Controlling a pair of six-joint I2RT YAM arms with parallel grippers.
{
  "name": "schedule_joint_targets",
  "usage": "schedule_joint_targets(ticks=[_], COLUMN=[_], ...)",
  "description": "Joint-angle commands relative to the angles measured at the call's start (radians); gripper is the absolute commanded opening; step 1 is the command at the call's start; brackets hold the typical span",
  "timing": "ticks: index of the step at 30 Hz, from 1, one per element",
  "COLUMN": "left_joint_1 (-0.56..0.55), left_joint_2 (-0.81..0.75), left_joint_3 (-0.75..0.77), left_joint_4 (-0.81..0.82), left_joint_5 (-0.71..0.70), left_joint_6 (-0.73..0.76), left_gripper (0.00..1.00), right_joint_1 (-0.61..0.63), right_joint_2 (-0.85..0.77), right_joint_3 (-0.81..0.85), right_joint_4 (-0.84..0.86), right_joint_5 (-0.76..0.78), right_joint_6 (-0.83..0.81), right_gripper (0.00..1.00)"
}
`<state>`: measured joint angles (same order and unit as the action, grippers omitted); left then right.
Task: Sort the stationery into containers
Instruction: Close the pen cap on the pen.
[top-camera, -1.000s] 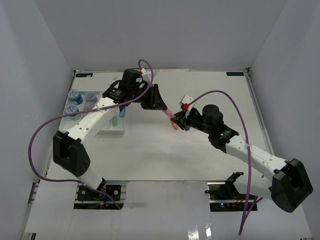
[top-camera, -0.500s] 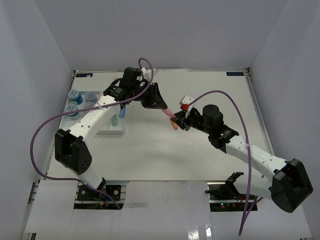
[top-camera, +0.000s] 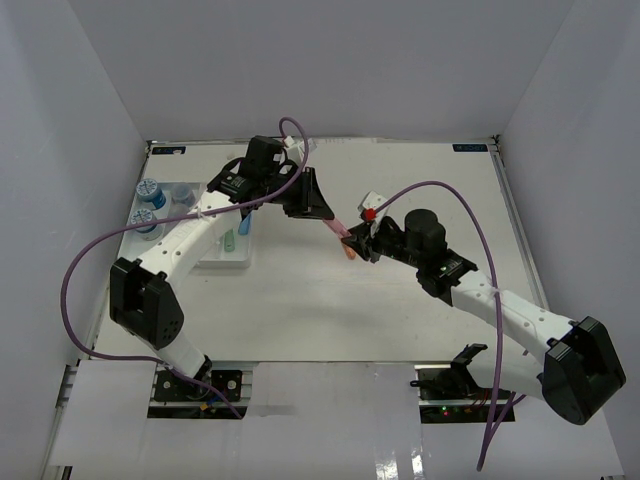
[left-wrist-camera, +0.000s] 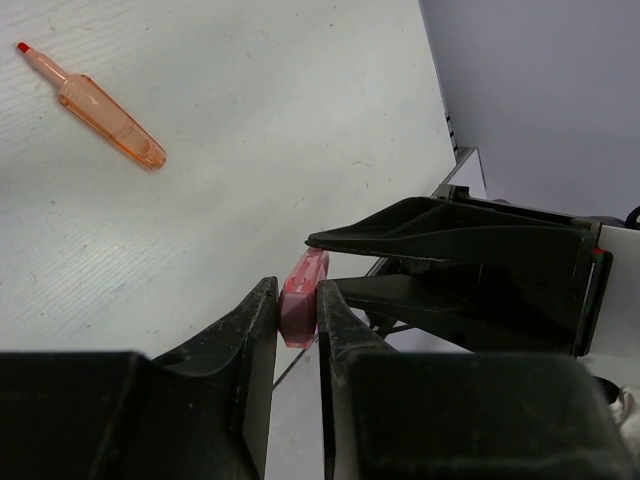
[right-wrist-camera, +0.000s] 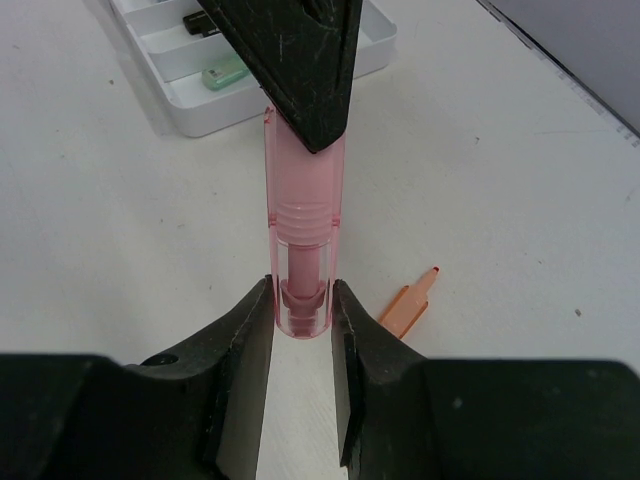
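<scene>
Handover is judged to be the step in hand. The pink marker is held in the air just above the middle of the table, and it is gripped at both ends at once. The left gripper, reaching in from 10 o'clock, is clenched on the far end. The right gripper, reaching in from 4 o'clock, is clamped on the near end, where the inner tip can be seen through the clear pink body. The marker is kept at a slant between the two tools, with its lower end at the right one.

The white tray lies at 9 o'clock, on the left arm's side, which is taken as the reason for the pass. A green marker and a black highlighter are seen in its compartments, and blue-lidded jars at its 9 o'clock end. An orange marker lies flat on the table, just at 6 o'clock of the held one and apart from both tools. It is not yet sorted.
</scene>
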<state>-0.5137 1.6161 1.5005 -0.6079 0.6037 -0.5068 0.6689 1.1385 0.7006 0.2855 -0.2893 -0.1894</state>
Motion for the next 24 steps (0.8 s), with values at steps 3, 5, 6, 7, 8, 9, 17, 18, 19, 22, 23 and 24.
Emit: schedule_joint_targets(ticks=[3, 5, 6, 7, 8, 9, 17, 18, 19, 22, 23, 24], left_joint_1=[-0.014, -0.019, -0.022, -0.023, -0.031, -0.035, -0.069, -0.071, -0.071, -0.078, -0.081, -0.083], left_joint_2=[0.008, 0.005, 0.005, 0.007, 0.011, 0.014, 0.042, 0.042, 0.044, 0.050, 0.051, 0.054], left_joint_3=[-0.054, -0.069, -0.080, -0.085, -0.089, -0.094, -0.108, -0.111, -0.111, -0.112, -0.115, -0.118], left_joint_4=[-0.009, -0.010, -0.012, -0.013, -0.013, -0.013, 0.014, 0.020, 0.020, 0.030, 0.034, 0.036], left_joint_5=[-0.010, -0.016, -0.022, -0.024, -0.024, -0.024, 0.008, 0.014, 0.016, 0.019, 0.021, 0.024], left_joint_6=[0.040, 0.045, 0.047, 0.047, 0.045, 0.044, 0.001, -0.009, -0.012, -0.024, -0.027, -0.030], left_gripper=[0.26, 0.26, 0.26, 0.26, 0.26, 0.26, 0.25, 0.25, 0.25, 0.25, 0.25, 0.25], right_joint_1=[0.005, 0.005, 0.005, 0.005, 0.005, 0.005, 0.005, 0.005, 0.005, 0.005, 0.005, 0.005], right_joint_2=[0.004, 0.012, 0.015, 0.018, 0.027, 0.033, 0.072, 0.073, 0.076, 0.087, 0.090, 0.093], right_joint_3=[0.082, 0.100, 0.106, 0.117, 0.122, 0.128, 0.172, 0.180, 0.184, 0.195, 0.200, 0.209], right_joint_4=[0.044, 0.038, 0.035, 0.034, 0.034, 0.034, 0.044, 0.044, 0.046, 0.056, 0.060, 0.064], right_joint_5=[-0.033, -0.036, -0.037, -0.039, -0.043, -0.047, -0.067, -0.067, -0.067, -0.073, -0.076, -0.077], right_joint_6=[-0.019, -0.022, -0.027, -0.027, -0.028, -0.028, -0.028, -0.028, -0.031, -0.030, -0.027, -0.027], right_gripper=[0.29, 0.29, 0.29, 0.29, 0.29, 0.29, 0.29, 0.29, 0.29, 0.29, 0.29, 0.29])
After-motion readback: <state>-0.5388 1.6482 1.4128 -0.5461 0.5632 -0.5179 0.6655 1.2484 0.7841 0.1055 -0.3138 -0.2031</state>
